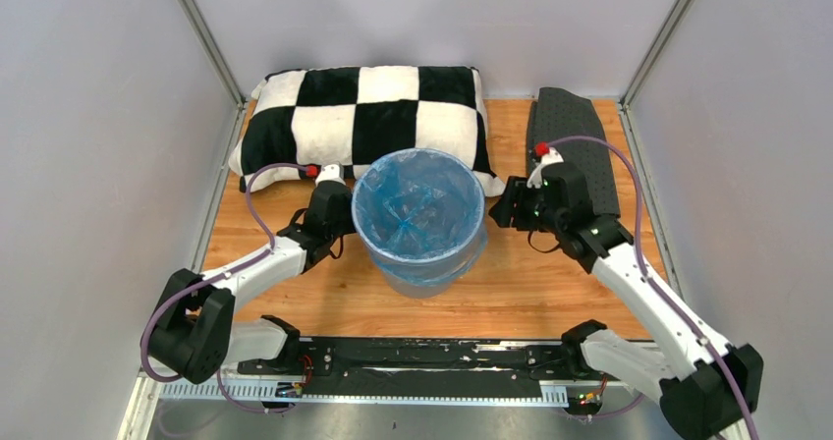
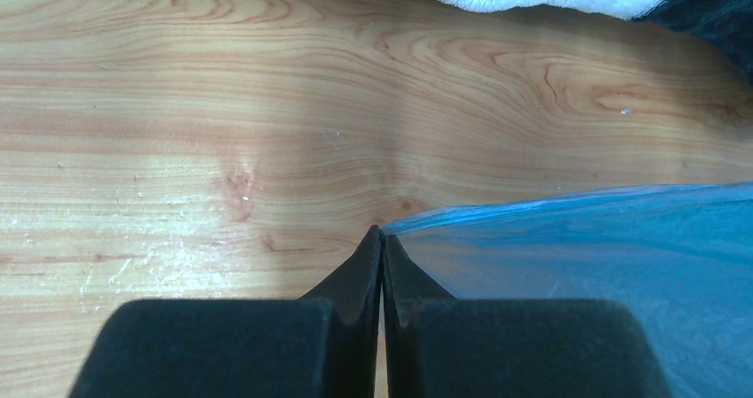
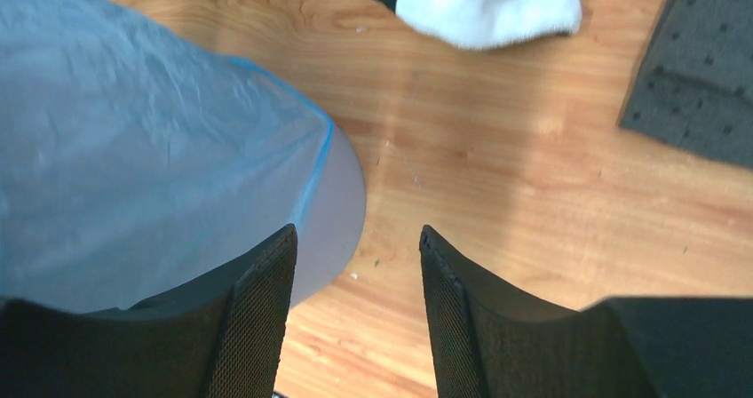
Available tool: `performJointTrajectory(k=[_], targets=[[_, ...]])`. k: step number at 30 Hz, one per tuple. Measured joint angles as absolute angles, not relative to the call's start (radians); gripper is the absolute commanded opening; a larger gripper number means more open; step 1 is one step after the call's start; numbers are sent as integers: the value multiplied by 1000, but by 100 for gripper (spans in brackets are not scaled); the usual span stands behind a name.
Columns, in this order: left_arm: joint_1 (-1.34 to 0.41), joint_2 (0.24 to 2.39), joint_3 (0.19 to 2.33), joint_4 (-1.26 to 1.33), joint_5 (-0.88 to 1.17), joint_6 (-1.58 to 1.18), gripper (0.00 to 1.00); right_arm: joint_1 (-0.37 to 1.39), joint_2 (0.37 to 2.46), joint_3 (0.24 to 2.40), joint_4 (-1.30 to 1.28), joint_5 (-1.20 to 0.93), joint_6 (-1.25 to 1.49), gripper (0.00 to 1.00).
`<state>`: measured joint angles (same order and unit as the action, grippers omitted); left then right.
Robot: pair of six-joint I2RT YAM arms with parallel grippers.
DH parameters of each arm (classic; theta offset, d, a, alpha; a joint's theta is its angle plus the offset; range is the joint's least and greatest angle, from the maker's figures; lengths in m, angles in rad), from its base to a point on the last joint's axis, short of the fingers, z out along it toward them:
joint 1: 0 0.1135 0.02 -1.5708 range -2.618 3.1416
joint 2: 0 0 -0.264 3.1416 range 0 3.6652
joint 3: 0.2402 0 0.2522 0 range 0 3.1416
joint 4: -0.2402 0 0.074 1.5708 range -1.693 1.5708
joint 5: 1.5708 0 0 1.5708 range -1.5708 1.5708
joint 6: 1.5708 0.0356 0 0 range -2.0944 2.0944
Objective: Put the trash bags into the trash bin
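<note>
The light-grey trash bin [image 1: 429,281] stands mid-table. The translucent light-blue trash bag [image 1: 417,204] lines it, its mouth folded over the rim and down the outer wall. At the bin's left side my left gripper [image 1: 344,219] is shut, and the bag's edge [image 2: 604,265] runs straight out from its closed tips [image 2: 382,234]. My right gripper [image 1: 503,209] is at the bin's right side. It stands open [image 3: 357,234] with wood and part of the bin's wall in view between its fingers. The bag [image 3: 133,149] over the bin's wall [image 3: 342,202] lies just beyond its left finger.
A black-and-white checkered pillow [image 1: 363,116] lies behind the bin, with a strip of bare wood between them. A dark grey dotted mat [image 1: 575,140] lies at the back right, behind the right arm. Enclosure walls stand on both sides and at the back.
</note>
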<state>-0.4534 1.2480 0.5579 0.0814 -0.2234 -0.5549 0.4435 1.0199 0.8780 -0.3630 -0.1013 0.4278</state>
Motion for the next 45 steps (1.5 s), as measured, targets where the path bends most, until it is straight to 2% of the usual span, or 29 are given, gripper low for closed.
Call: performJointTrajectory(k=[8, 13, 19, 27, 30, 34, 37, 45], targets=[[-453, 1248, 558, 82, -210, -553, 0, 430, 759, 723, -379, -177, 574, 58], [-453, 1247, 558, 82, -208, -553, 0, 429, 652, 621, -287, -279, 696, 59], [-453, 1237, 558, 82, -206, -553, 0, 429, 612, 449, -105, -400, 853, 60], [-453, 1231, 558, 81, -205, -553, 0, 429, 600, 333, 141, -470, 1021, 54], [-453, 1230, 558, 82, -205, -553, 0, 429, 600, 315, 193, -480, 1060, 43], [-453, 1229, 558, 81, -205, -553, 0, 429, 614, 315, 231, -501, 1084, 16], [-453, 1229, 558, 81, -205, -553, 0, 429, 620, 315, 229, -508, 1084, 1], [-453, 1224, 558, 81, -205, -553, 0, 429, 616, 315, 108, -493, 1002, 0]])
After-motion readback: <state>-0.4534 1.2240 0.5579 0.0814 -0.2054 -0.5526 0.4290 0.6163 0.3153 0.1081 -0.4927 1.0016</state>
